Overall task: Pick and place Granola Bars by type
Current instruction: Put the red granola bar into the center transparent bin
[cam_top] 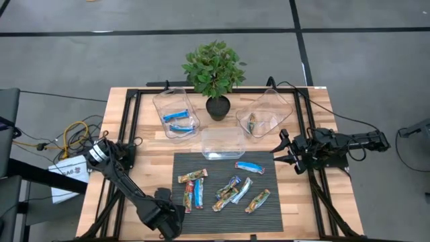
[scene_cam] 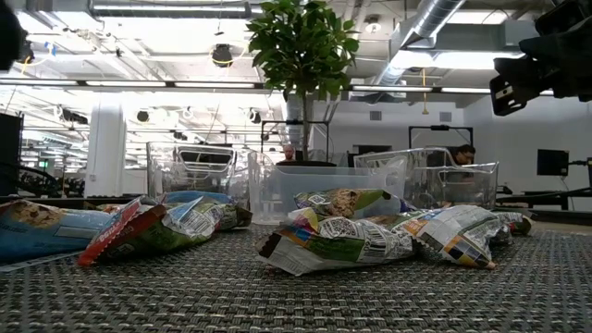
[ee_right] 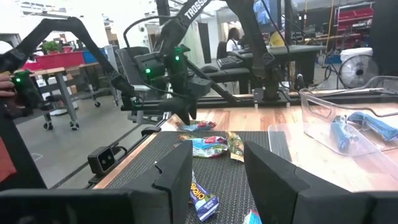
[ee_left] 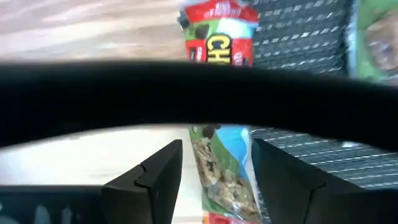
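Observation:
Several wrapped granola bars lie flat on the dark mat (cam_top: 222, 222), among them a red one (cam_top: 188, 197), a blue one (cam_top: 249, 167) and a green-gold one (cam_top: 258, 200). My left gripper (cam_top: 163, 214) hangs at the mat's near left corner, pointing down and open. In the left wrist view its fingers (ee_left: 163, 177) stand on either side of a blue-and-green bar (ee_left: 227, 180) lying below, at the mat's edge; I see no touch. The bar's far end is red. My right gripper (cam_top: 282, 152) waits open and level at the table's right side.
Three clear tubs stand behind the mat: the left one (cam_top: 176, 113) holds blue bars, the right one (cam_top: 265, 115) a green-gold bar, and the middle one (cam_top: 223, 144) shows nothing inside. A potted plant (cam_top: 215, 74) stands between them at the back.

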